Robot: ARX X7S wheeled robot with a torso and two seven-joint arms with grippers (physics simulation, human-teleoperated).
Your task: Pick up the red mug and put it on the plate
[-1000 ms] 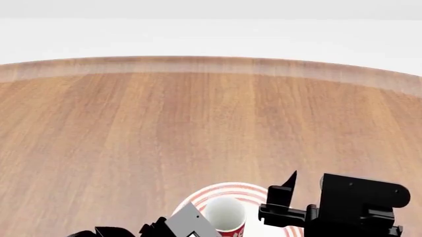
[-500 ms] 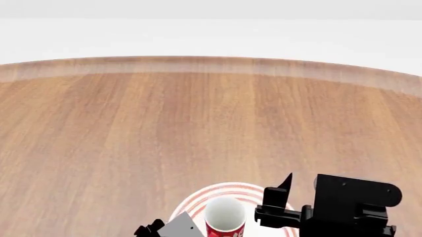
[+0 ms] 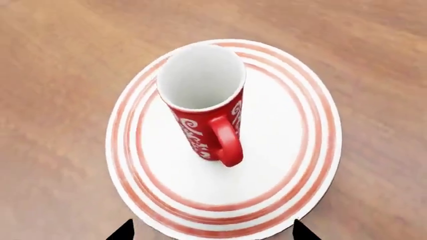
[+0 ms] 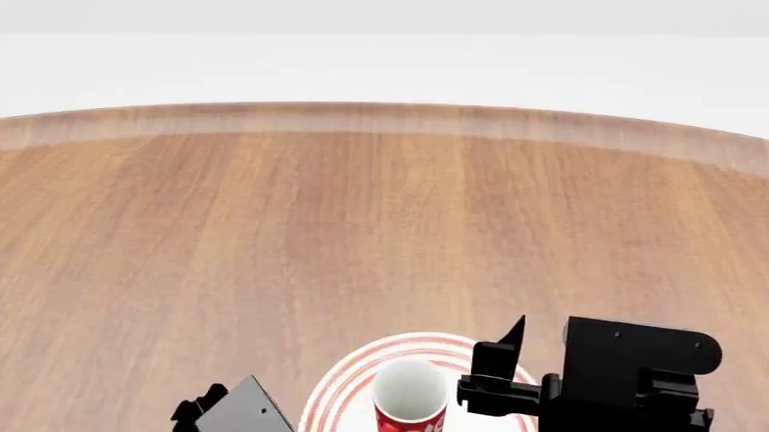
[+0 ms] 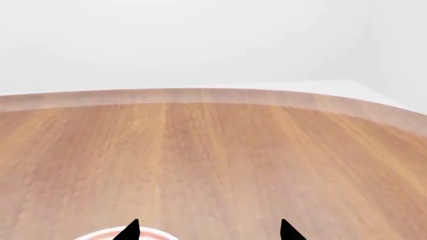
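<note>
The red mug [image 3: 203, 100] with a white floral pattern and white inside stands upright on the plate [image 3: 287, 165], its handle turned toward my left gripper. The plate is white with red rings. Both show at the bottom of the head view, the mug [image 4: 409, 396] on the plate [image 4: 348, 382]. My left gripper [image 3: 210, 232] is open and empty, held back from the plate's near rim and touching nothing. My right gripper [image 5: 208, 230] is open and empty just right of the mug [image 4: 511, 355]; a sliver of the plate's rim [image 5: 100, 236] shows by one fingertip.
The plate rests on a large round wooden table [image 4: 384, 225] whose far edge [image 4: 384, 117] curves across the back, with a pale wall behind. My left arm [image 4: 240, 409] sits low at the left of the plate.
My left arm has drawn back to the left, away from the mug, which stays on the plate. My right arm has drifted slightly left.
</note>
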